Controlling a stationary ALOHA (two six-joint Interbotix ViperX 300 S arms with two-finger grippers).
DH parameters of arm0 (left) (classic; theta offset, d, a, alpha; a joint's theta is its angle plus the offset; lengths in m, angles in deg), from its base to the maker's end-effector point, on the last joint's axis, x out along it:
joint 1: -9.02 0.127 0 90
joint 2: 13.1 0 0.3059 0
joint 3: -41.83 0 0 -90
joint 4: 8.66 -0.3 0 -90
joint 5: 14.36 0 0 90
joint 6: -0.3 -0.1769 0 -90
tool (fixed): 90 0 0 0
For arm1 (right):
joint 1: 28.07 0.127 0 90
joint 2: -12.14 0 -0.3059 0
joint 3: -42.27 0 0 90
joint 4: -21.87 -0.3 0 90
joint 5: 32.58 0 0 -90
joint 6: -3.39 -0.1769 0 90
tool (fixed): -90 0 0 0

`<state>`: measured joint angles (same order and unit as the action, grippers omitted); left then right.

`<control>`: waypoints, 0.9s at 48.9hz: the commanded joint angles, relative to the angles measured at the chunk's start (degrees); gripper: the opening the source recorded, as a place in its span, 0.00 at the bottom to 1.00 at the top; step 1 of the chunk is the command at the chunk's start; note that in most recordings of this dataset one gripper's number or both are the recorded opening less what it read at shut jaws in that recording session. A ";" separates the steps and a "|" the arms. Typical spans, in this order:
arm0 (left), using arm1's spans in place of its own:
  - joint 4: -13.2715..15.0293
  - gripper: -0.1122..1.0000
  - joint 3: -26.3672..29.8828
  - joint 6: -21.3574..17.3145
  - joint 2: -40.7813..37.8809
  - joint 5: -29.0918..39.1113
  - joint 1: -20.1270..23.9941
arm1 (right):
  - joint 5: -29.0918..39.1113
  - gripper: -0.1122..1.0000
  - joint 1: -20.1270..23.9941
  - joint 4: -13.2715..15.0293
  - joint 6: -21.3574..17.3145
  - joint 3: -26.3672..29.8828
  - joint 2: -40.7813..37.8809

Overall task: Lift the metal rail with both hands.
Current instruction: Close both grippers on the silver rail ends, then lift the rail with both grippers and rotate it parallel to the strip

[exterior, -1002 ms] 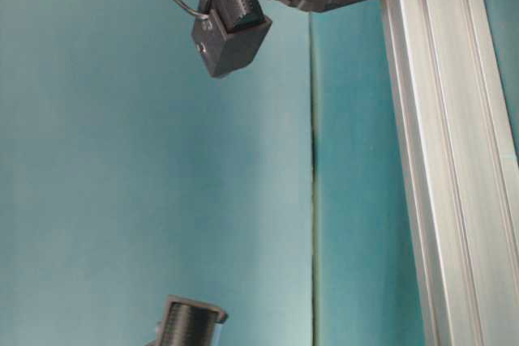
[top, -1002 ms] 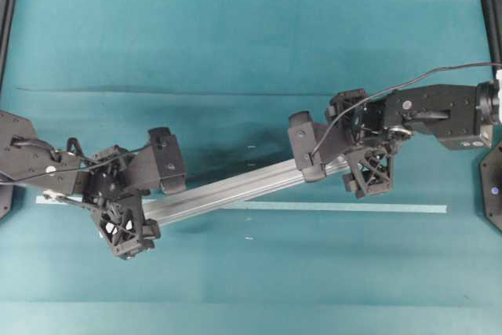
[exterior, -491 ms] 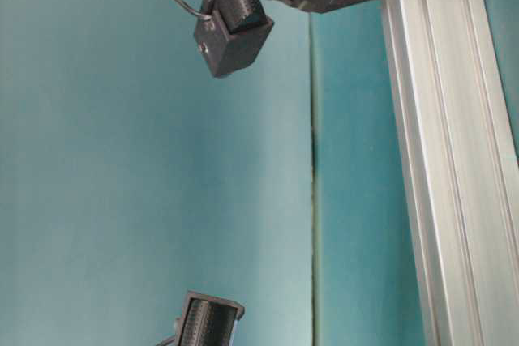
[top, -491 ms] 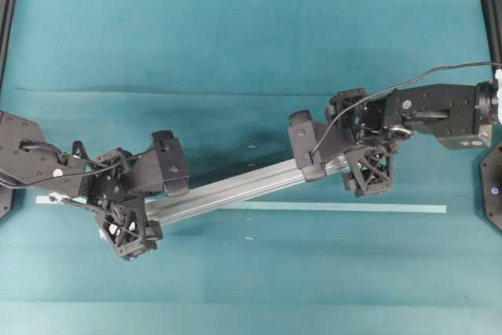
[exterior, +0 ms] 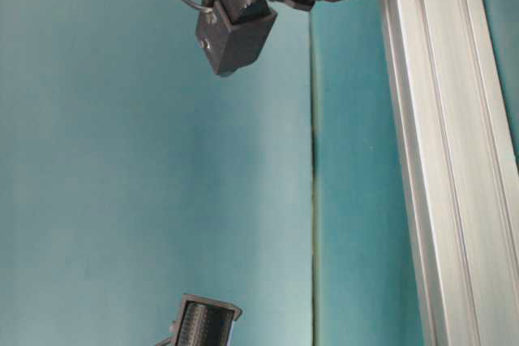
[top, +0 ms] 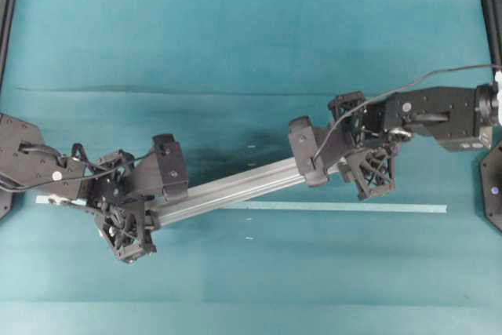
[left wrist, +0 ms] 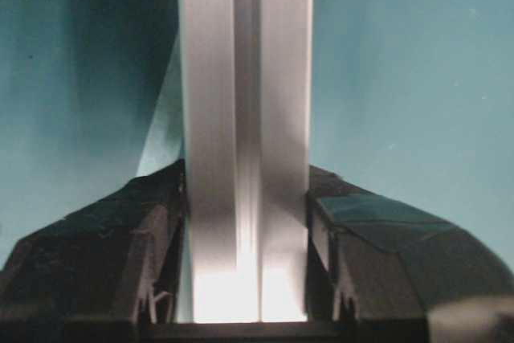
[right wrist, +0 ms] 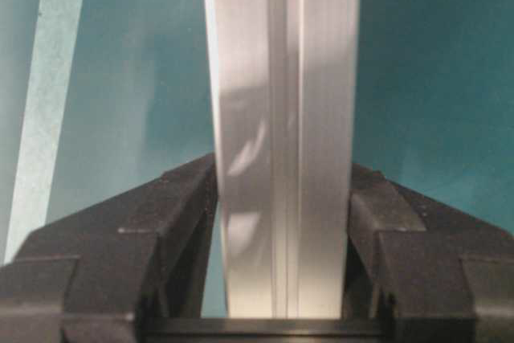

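The metal rail [top: 235, 188] is a long silver grooved bar lying slanted across the teal table, its right end farther back. My left gripper [top: 153, 205] straddles its left end, and in the left wrist view both black fingers [left wrist: 165, 222] press the rail [left wrist: 245, 118] sides. My right gripper [top: 336, 166] straddles the right end, and in the right wrist view its fingers [right wrist: 189, 206] touch the rail [right wrist: 281, 78] on both sides. At table level the rail [exterior: 438, 160] fills the right edge. I cannot tell whether it is off the cloth.
A thin pale tape strip [top: 345, 207] lies flat on the cloth just in front of the rail, also showing in the right wrist view [right wrist: 48, 78]. A fold line [top: 196, 92] crosses the cloth behind. Black frame posts [top: 491, 5] stand at the side edges.
Both grippers' fingers have closed in from wide open onto the rail's sides. The left arm has shifted slightly. The rail lies about where it was.
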<state>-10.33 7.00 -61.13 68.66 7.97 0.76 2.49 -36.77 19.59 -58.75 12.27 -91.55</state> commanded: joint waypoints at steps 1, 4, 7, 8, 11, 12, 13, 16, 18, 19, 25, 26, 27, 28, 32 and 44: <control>-0.09 0.39 0.53 0.35 0.44 -0.44 0.26 | -0.09 0.49 0.18 0.00 0.35 0.26 -0.26; -0.09 0.39 0.62 0.35 0.44 -0.44 0.26 | 0.00 0.49 0.18 0.00 0.35 0.35 -0.26; -0.09 0.39 0.53 0.35 0.44 -0.44 0.26 | 0.00 0.49 0.09 0.00 0.35 0.26 -0.26; -0.09 0.39 0.53 0.35 0.44 -0.44 0.26 | -0.09 0.49 0.18 0.09 0.35 0.26 -0.26; -0.09 0.39 0.53 0.44 0.44 -0.44 0.26 | -0.09 0.49 0.18 0.09 0.35 0.26 -0.26; -0.09 0.39 0.62 0.44 0.44 -0.44 0.26 | -0.09 0.49 0.09 0.09 0.35 0.26 -0.26; -0.09 0.39 0.53 0.35 0.44 -0.44 0.26 | -0.09 0.49 0.18 0.09 0.35 0.26 -0.26; -0.09 0.39 0.53 0.35 0.44 -0.44 0.26 | -0.09 0.49 0.18 0.00 0.35 0.35 -0.26; -0.09 0.39 0.62 0.35 0.44 -0.44 0.26 | 0.00 0.49 0.18 0.09 0.35 0.44 -0.26; -0.09 0.39 0.62 0.18 0.44 -0.44 0.26 | 0.00 0.49 0.09 0.00 0.26 0.53 -0.26; -0.09 0.39 0.88 0.18 1.05 -0.09 0.26 | 0.00 0.49 -0.18 -0.26 0.00 0.97 0.09; -0.09 0.39 1.05 0.18 1.32 0.09 0.26 | 0.09 0.49 -0.18 -0.26 -0.09 1.14 0.26; -0.09 0.39 1.05 0.18 1.58 0.26 0.26 | 0.18 0.49 -0.26 -0.26 -0.18 1.32 0.44; -0.09 0.39 1.23 0.18 1.93 0.53 0.35 | 0.44 0.49 -0.35 -0.35 -0.26 1.58 0.62; -0.09 0.39 1.85 0.09 3.52 2.02 0.26 | 2.29 0.49 -0.44 -0.35 -0.44 3.08 1.58; -0.09 0.39 5.27 -1.85 10.72 13.45 1.05 | 12.22 0.49 -0.53 -0.79 -1.14 8.79 6.42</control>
<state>-10.42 9.64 -62.36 75.60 18.43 1.11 12.42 -37.47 19.06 -59.36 18.25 -87.68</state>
